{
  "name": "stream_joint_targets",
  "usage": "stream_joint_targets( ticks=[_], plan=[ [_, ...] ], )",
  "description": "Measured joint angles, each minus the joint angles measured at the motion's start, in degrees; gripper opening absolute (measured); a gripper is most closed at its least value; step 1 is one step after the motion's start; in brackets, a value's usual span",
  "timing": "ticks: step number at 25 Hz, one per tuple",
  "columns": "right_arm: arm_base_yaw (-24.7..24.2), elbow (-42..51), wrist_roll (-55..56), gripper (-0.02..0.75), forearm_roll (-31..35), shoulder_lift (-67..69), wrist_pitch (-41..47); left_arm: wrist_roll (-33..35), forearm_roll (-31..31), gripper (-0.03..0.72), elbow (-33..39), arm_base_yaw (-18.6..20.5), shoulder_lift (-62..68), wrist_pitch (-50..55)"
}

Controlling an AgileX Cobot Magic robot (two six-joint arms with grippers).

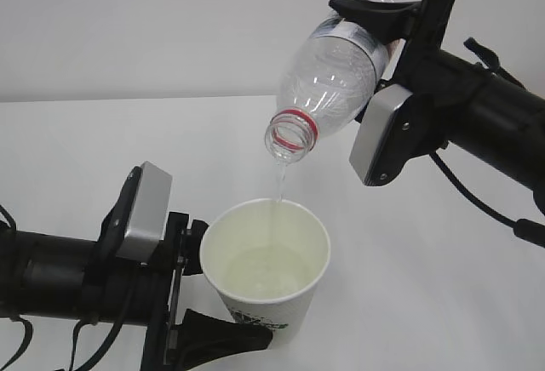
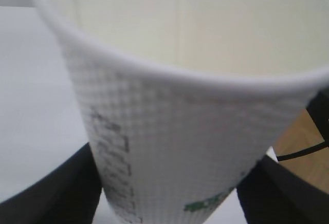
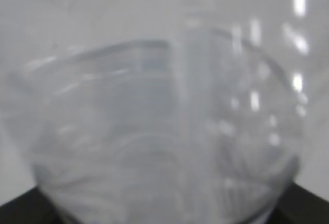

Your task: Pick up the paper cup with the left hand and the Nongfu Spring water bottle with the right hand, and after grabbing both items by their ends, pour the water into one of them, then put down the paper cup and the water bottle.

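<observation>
The paper cup [image 1: 271,271] has its base partly hidden by the left gripper's finger in the exterior view, its green lettering unreadable.

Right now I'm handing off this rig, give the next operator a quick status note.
Left end effector: shut on the paper cup near its base, cup upright.
Right end effector: shut on the Nongfu Spring water bottle at its bottom end, mouth tipped down over the cup.
Done: both picked up; a thin stream of water is falling into the cup, which is partly filled.
Left: finish the pour, right the bottle, set both down on the table.
</observation>
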Motion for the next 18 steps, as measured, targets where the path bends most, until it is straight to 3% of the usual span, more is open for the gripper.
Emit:
stream_joint_targets(
  ticks=[18],
  plan=[
    [0.0,-0.3,0.0,0.492,0.0,0.0,-0.1,0.0,-0.4,0.554,0.0,0.0,0.0,0.1]
  ],
)
